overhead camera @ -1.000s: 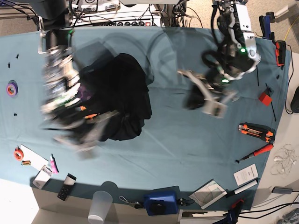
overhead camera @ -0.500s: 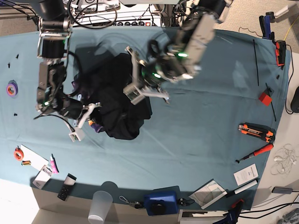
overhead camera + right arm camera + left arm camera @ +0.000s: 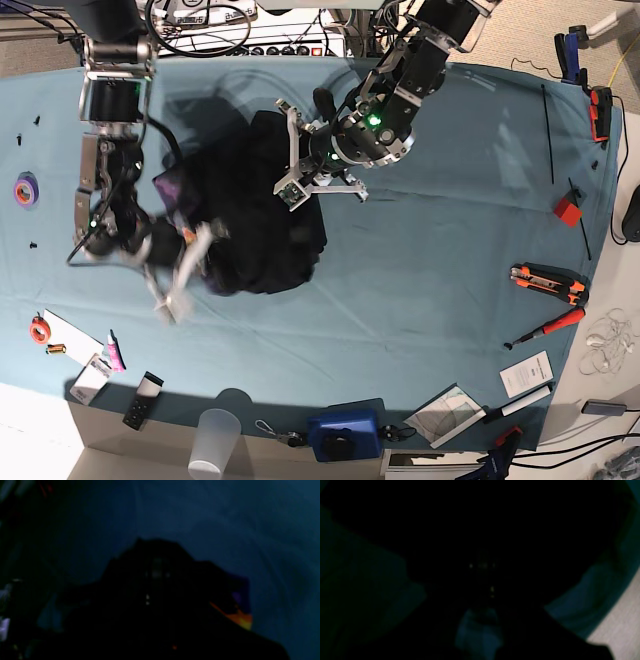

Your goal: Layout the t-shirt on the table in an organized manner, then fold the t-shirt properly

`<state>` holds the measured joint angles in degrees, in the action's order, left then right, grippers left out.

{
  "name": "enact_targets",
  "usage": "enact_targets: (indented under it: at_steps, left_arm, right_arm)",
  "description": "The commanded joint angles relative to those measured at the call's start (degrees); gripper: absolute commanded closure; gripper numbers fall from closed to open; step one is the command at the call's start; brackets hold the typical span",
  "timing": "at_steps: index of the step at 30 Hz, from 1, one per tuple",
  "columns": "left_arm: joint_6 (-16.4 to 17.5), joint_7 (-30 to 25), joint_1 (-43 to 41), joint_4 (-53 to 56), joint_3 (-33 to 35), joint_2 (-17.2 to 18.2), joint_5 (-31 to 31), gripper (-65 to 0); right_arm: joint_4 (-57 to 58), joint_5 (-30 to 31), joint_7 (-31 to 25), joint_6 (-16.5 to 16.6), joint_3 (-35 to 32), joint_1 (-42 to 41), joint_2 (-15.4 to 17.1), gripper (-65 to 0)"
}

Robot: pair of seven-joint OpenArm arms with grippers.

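I've got both hands shut and empty above the crumpled black soft-fabric t-shirt, bunched mid-left on the teal cloth-covered surface: left hand and right hand at opposite edges, ready to spread it flat.

Base view overhead, whole table; both wrist views close, dark, sharing t-shirt with base.

T-shirt — black fabric, with a purple patch and an orange-yellow streak of print at its edge. Surface — teal-blue cloth, faintly creased, pale white rim. Tape roll — purple. Second roll — orange. Cutter — orange and black. Block — red. Cup — clear, frosted. Case — blue.
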<state>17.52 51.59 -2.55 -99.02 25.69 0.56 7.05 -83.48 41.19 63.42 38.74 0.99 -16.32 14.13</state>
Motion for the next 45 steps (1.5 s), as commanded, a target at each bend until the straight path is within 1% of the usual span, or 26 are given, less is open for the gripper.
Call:
enact_targets:
  at_steps: [1, 3, 5, 7, 9, 11, 13, 17, 18, 20, 24, 26, 28, 29, 31, 33, 35, 37, 39, 41, 45]
  left_arm:
    - [-0.39, -0.83, 0.68, -2.95, 0.00, -0.57, 0.92, 0.0]
    - [-3.26, 0.26, 0.68, -6.73, 0.00, -0.55, 0.57, 0.0]
    - [-5.53, 1.62, 0.66, -10.75, 0.00, -0.55, -1.33, 0.0]
    - [-7.74, 3.89, 0.66, -14.23, 0.00, -0.52, -5.20, 0.0]
    - [-10.34, 6.56, 0.66, -16.13, -0.07, -0.48, -10.91, 0.0]
    - [-13.31, 7.15, 0.44, -16.17, -0.98, -0.20, -15.65, 0.0]
    - [-14.84, 7.06, -0.22, -16.17, -3.28, 0.33, -17.77, 0.0]
    - [-14.71, 7.13, -1.77, -16.20, -12.37, 0.98, -17.81, 0.0]
    - [-14.67, 7.15, -2.10, -16.22, -15.19, 1.20, -17.20, 0.0]
    - [-14.01, 7.37, -2.91, -16.28, -20.85, 1.66, -14.08, 0.0]
    - [-8.31, 9.44, -4.72, -16.37, -30.67, 2.19, -4.50, 0.0]
    - [-5.53, 10.27, -5.73, -16.65, -34.40, 2.16, -0.68, 0.0]
    - [-4.44, 10.38, -6.91, -17.57, -37.57, 2.16, 2.12, 0.0]
    - [-4.02, 10.49, -7.41, -18.29, -38.95, 2.14, 3.45, 0.0]
    - [-3.89, 10.58, -8.96, -20.35, -41.29, 2.21, 5.53, 0.0]
    - [-3.89, 10.58, -10.99, -22.34, -43.69, 2.58, 6.47, 0.0]
    - [-3.91, 10.58, -13.00, -23.47, -46.14, 4.02, 8.07, 0.0]
    - [-3.76, 10.58, -15.15, -24.06, -48.24, 5.60, 11.17, 0.0]
    - [-1.16, 10.58, -16.81, -24.17, -49.70, 6.62, 13.79, 0.0]
    - [-0.46, 10.60, -17.79, -24.17, -50.77, 6.62, 15.13, 0.0]
    - [-0.46, 11.19, -19.47, -24.17, -52.09, 6.91, 15.13, 0.0]
  right_arm:
    - [-0.76, 0.50, -1.14, 0.31, 0.09, -1.16, -0.81, 0.0]
    - [-0.79, -1.97, -1.14, 0.33, 0.09, -1.16, -2.91, 0.0]
    - [-0.61, -5.79, -1.14, 0.26, 0.09, -1.14, -4.46, 0.0]
    - [0.85, -9.40, -1.36, 0.22, 0.09, -1.16, -5.77, 0.0]
    - [3.85, -11.67, -1.86, -0.37, 0.09, -1.18, -6.80, 0.0]
    - [7.78, -12.66, -2.47, -1.25, 0.09, -1.16, -7.52, 0.0]
    - [11.76, -12.74, -2.62, -1.29, 0.09, -1.16, -7.69, 0.0]
    - [14.99, -12.70, -1.14, -1.53, 0.22, -1.16, -7.58, 0.0]
    - [14.53, -12.39, -0.11, -1.88, 0.22, -1.25, -7.45, 0.0]
    - [12.15, -11.17, 2.38, -2.82, 0.26, -1.38, -7.45, 0.0]
    - [1.92, -9.42, 6.51, -4.90, 0.24, -1.46, -7.48, 0.0]
    - [-4.70, -9.46, 9.09, -6.86, 0.24, -1.46, -7.45, 0.0]
    - [-10.78, -9.57, 12.15, -8.57, 0.26, -1.46, -7.43, 0.0]
    - [-12.96, -10.38, 13.03, -8.57, 0.24, -1.22, -7.23, 0.0]
    - [-15.23, -12.22, 12.90, -8.79, 0.26, 0.31, -6.08, 0.0]
    - [-16.44, -12.57, 13.16, -10.16, 0.24, 2.67, -4.83, 0.0]
    - [-17.88, -12.59, 13.68, -10.32, 0.26, 5.22, -4.24, 0.0]
    - [-20.33, -12.61, 13.75, -10.27, 0.26, 8.31, -3.58, 0.0]
    - [-23.26, -12.79, 13.64, -10.27, 1.16, 11.54, -2.58, 0.0]
    - [-26.21, -12.98, 13.53, -10.25, 3.80, 14.56, -1.70, 0.0]
    - [-32.24, -13.60, 13.51, -10.25, 12.68, 20.61, -1.55, 0.0]
